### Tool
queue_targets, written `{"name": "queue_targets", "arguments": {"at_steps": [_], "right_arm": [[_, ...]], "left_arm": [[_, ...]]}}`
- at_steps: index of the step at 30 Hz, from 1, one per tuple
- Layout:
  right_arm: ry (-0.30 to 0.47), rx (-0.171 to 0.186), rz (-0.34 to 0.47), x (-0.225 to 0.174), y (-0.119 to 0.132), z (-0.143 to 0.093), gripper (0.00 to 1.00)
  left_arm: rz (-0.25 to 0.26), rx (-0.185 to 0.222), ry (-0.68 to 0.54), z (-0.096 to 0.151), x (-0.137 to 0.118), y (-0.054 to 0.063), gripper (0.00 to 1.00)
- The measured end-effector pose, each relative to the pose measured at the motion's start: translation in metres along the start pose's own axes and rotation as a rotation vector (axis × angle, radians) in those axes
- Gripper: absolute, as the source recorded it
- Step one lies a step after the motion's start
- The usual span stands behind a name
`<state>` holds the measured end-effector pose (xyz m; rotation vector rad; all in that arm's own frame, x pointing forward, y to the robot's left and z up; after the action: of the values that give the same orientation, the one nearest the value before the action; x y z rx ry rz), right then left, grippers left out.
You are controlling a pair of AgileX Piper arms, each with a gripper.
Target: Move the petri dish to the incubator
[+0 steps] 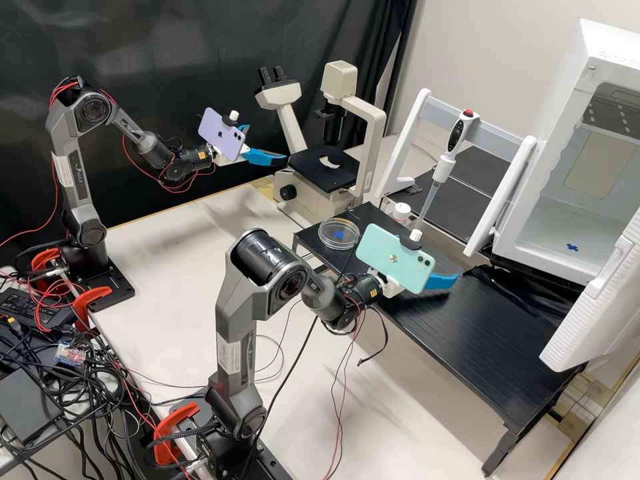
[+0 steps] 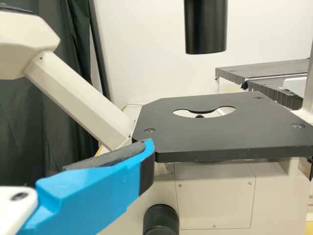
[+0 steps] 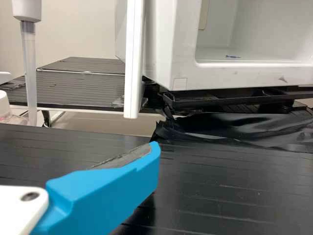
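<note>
Black table (image 1: 480,333), centre right, is topped by one round petri dish (image 1: 338,235), laid flat, facing up; left gripper (image 1: 268,144) and right gripper (image 1: 441,280) are both held open.

A small logo (image 1: 219,133) marks the purple phone (image 1: 233,141) on the left arm (image 1: 83,212), another logo (image 1: 392,258) the mint-green phone (image 1: 407,267) on the right arm (image 1: 230,303). Pale labels (image 1: 230,357) line both arms' upright links — print too small to tell — while faint lettering (image 1: 613,53) crosses the incubator (image 1: 563,120) near its top edge — likewise unreadable.
</note>
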<state>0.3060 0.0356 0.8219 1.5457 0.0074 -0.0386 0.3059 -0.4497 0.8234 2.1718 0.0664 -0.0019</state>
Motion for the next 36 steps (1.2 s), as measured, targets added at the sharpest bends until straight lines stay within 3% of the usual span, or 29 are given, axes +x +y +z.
{"name": "queue_targets", "arguments": {"at_steps": [15,21,24,29,36], "right_arm": [[0.033,-0.001,-0.004,-0.019,-0.002,-0.008,1.0],[0.136,0.032,0.001,-0.043,-0.006,-0.028,1.0],[0.213,0.024,-0.016,-0.054,-0.011,-0.04,1.0],[0.321,0.02,-0.099,-0.07,-0.032,-0.06,1.0],[0.369,0.006,-0.199,-0.076,-0.055,-0.069,1.0]], "left_arm": [[0.0,0.0,0.0,0.0,0.0,0.0,1.0],[0.0,0.0,0.0,0.0,0.0,0.0,1.0],[0.0,0.0,0.0,0.0,0.0,0.0,1.0],[0.0,0.0,0.0,0.0,0.0,0.0,1.0],[0.0,0.0,0.0,0.0,0.0,0.0,1.0]]}}
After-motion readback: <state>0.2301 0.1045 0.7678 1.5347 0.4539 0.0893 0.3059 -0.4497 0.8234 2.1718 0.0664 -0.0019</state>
